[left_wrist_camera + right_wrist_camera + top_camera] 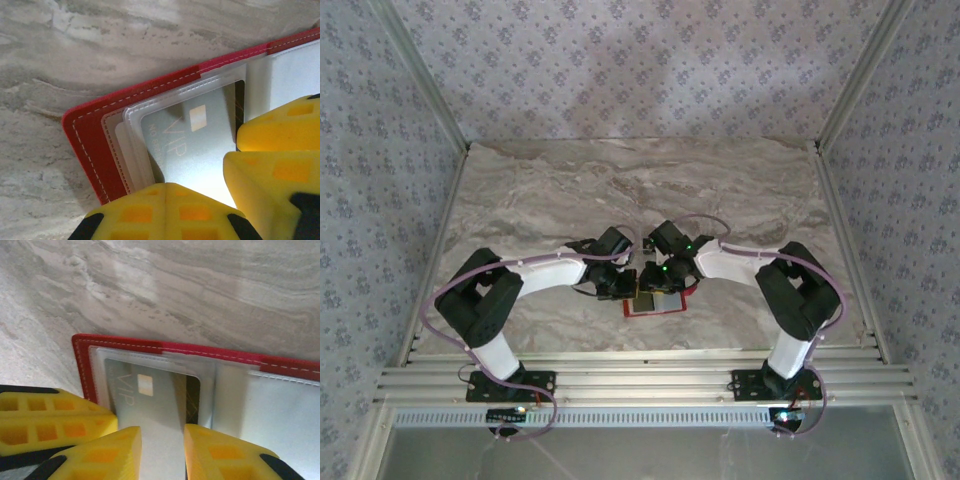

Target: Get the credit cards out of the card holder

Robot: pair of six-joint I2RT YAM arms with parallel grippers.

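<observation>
The red card holder (658, 314) lies open on the marble table between both arms. A silver credit card (160, 400) marked VIP, with a dark band on its right side, sits in the clear left pocket (150, 107). My right gripper (162, 440) is open, its two yellow fingers apart over the card's near part. My left gripper (167, 187) is shut with something thin between its tips, which are at the near edge of the card (200, 145). The right gripper's fingers (280, 125) crowd in from the right.
The holder's right half shows a pale grey panel (270, 410). The left gripper's yellow fingers (45, 420) sit close beside the right one. Bare marble table (620, 180) stretches beyond the holder; patterned walls enclose it on three sides.
</observation>
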